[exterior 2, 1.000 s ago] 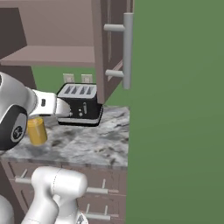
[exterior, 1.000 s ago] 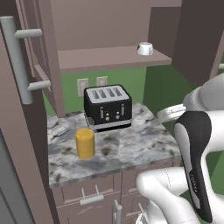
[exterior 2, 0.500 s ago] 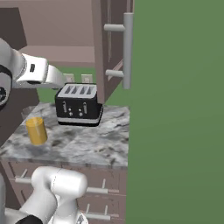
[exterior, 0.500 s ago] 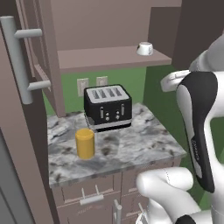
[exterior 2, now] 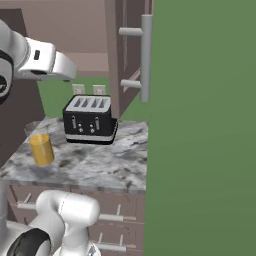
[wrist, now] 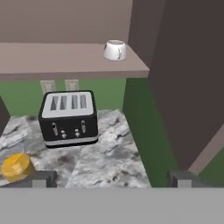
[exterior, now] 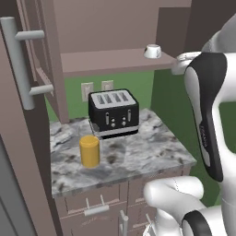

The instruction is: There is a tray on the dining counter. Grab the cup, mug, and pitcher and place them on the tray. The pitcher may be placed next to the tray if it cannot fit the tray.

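A squat white mug (exterior: 152, 50) (wrist: 115, 50) with a dark mark stands at the right end of an open cabinet shelf (exterior: 110, 62). Below it, the yellow-orange pitcher (exterior: 89, 150) (exterior 2: 41, 149) (wrist: 16, 166) stands upright on a small marbled counter, front left of a black toaster. My gripper (wrist: 113, 179) is open and holds nothing. It hangs in the air at about shelf height, well short of the mug, facing the cabinet. The tray, the cup and the dining counter are out of view.
The black toaster (exterior: 114, 113) (exterior 2: 90, 119) (wrist: 69, 117) sits at the back of the small counter (exterior: 143, 154). An open cabinet door with a long bar handle (exterior: 18, 60) (exterior 2: 145, 55) juts out beside the shelf. A dark cabinet wall (wrist: 188, 78) rises right of the mug.
The arm has swung upward: the hand rose from in front of the toaster to shelf height. The pitcher, mug and toaster have stayed put, and the jaws stay open.
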Motion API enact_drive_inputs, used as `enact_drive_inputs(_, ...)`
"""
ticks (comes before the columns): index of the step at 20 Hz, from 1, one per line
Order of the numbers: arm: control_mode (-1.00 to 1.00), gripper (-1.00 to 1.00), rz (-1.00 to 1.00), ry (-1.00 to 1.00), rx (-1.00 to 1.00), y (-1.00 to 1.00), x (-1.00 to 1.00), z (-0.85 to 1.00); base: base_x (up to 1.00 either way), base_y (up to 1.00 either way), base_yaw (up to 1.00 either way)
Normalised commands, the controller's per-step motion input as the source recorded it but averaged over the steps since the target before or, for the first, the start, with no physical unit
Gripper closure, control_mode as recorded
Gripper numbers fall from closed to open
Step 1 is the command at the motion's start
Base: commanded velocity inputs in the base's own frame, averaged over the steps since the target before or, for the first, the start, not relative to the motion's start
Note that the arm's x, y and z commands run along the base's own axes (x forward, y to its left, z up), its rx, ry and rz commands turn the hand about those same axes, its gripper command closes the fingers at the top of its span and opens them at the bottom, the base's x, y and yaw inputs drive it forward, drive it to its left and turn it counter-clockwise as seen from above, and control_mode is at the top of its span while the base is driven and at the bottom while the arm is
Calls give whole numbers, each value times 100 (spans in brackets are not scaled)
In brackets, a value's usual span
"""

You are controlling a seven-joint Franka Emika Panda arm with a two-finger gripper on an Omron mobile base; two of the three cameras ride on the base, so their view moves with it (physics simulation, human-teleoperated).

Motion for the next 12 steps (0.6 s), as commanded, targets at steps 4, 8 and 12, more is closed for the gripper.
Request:
enact_drive_inputs(4,-100,-100,0,-22,2,-19,51,-3,0,0,0)
enact_drive_inputs(8,-100,-100,0,-17,1,-14,68,-17,0,0,0)
enact_drive_inputs(12,-100,-100,0,-7,4,0,78,-21,0,0,0)
